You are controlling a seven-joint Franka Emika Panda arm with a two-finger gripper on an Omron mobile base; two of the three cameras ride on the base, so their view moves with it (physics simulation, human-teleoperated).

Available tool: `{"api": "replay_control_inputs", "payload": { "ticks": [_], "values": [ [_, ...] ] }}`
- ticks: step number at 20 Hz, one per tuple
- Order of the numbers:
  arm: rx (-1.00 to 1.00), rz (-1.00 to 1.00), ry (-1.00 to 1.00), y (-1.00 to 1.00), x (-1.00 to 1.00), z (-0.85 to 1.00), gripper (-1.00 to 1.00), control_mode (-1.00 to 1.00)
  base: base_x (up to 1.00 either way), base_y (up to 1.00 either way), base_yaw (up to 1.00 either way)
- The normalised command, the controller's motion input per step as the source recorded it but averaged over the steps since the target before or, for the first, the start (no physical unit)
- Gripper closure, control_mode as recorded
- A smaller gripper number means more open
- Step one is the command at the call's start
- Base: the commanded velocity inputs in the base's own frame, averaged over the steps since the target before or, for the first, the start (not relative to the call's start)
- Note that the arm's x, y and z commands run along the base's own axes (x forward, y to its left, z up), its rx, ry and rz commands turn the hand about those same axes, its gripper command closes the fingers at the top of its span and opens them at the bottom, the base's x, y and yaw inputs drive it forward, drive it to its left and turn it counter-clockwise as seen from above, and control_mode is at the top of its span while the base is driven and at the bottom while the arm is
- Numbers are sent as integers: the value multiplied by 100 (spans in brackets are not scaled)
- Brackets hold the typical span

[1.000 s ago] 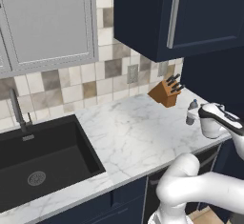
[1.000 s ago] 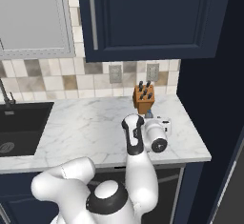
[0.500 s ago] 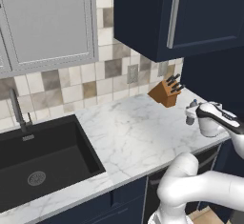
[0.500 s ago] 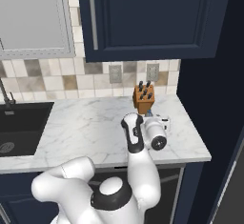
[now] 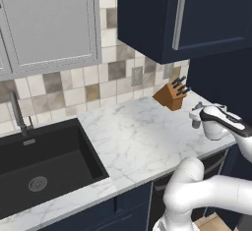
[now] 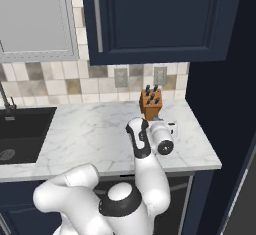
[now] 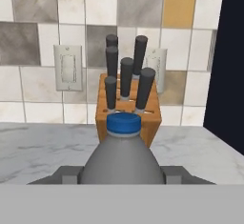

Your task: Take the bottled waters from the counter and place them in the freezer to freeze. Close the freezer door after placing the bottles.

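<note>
White marble with faint grey veins forms the desk (image 6: 95,134), backed by a wall of beige, grey and tan tiles. Near its right end, in front of a wooden knife block (image 7: 126,116) with dark handles, stands a small translucent whitish-grey plastic bottle (image 7: 123,163) with a blue cap — upright, its shoulders sloping up to a narrow neck. The robot's two-finger end effector (image 7: 123,175) is closed on the bottle, one dark finger pad (image 7: 66,174) pressed against each side of its body.
</note>
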Motion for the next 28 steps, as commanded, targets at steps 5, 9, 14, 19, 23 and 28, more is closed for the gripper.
{"api": "replay_control_inputs", "payload": {
  "ticks": [5, 9, 14, 19, 23, 28],
  "values": [
    [0, 0, 0, 0, 5, 0, 100, -100, 0, 0, 0],
    [0, -1, 2, -7, 0, 3, 100, -100, 0, 0, 0],
    [0, 0, 1, 0, -27, 66, 100, -100, 0, 0, 0],
    [-7, 0, 6, 2, -54, 99, 100, -100, 0, 0, 0],
    [-2, -5, 22, 2, -73, 100, 100, -100, 0, 0, 0],
    [0, -14, 36, 0, -77, 100, 100, -100, 0, 0, 0]
  ]
}}
